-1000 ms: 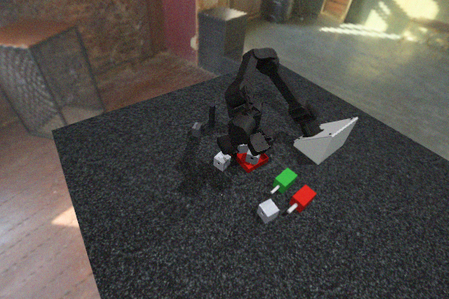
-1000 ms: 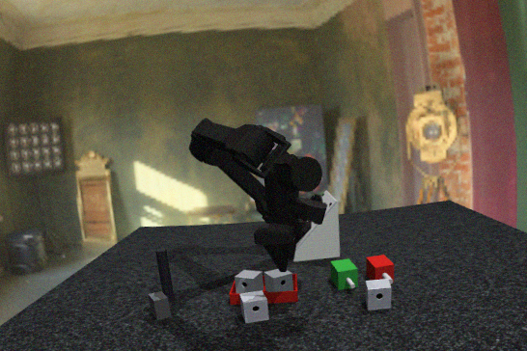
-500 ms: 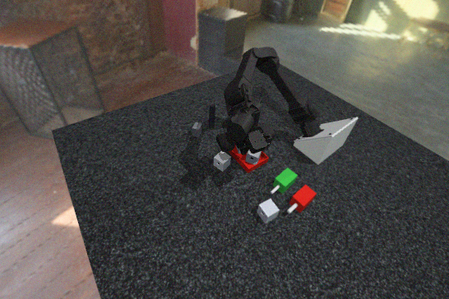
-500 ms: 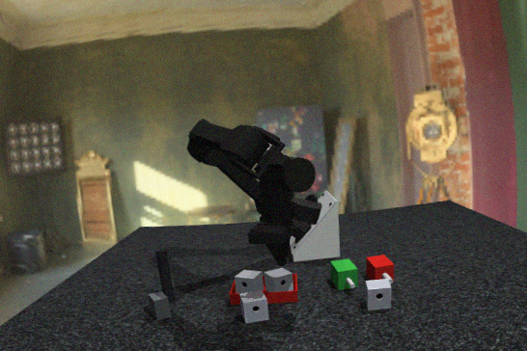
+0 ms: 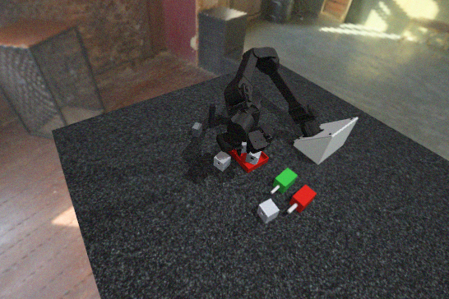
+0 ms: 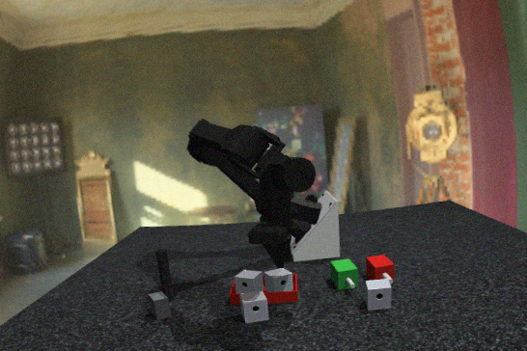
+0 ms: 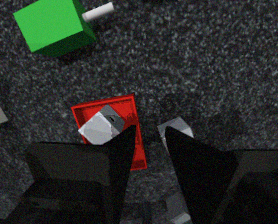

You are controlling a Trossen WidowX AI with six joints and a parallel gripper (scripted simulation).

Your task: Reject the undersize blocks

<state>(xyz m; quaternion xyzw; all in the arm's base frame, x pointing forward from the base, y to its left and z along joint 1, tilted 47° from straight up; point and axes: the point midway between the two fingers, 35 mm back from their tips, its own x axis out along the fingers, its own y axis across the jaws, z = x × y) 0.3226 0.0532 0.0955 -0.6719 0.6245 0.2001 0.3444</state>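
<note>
The gripper (image 6: 281,265) (image 7: 152,129) is partly open and empty, pointing down just above the red tray (image 5: 247,170) (image 6: 282,297) (image 7: 140,150). One steel block (image 5: 253,157) (image 6: 278,281) (image 7: 99,128) lies in the tray. A second block (image 5: 243,147) (image 6: 248,282) is at the tray's other end, hidden in the wrist view. A third block (image 5: 222,161) (image 6: 254,307) (image 7: 178,127) stands outside, beside the tray. Another block (image 5: 268,210) (image 6: 378,295) stands near the gauges, and one (image 5: 196,127) (image 6: 159,306) in shadow. The green GO gauge (image 5: 284,179) (image 6: 344,275) (image 7: 50,25) lies on the table.
A red gauge (image 5: 303,198) (image 6: 379,267) lies beside the green one, its pin near a block. A white wedge-shaped stand (image 5: 329,144) (image 6: 320,239) is beyond the gauges. A dark upright post (image 5: 211,115) (image 6: 164,273) stands near the shadowed block.
</note>
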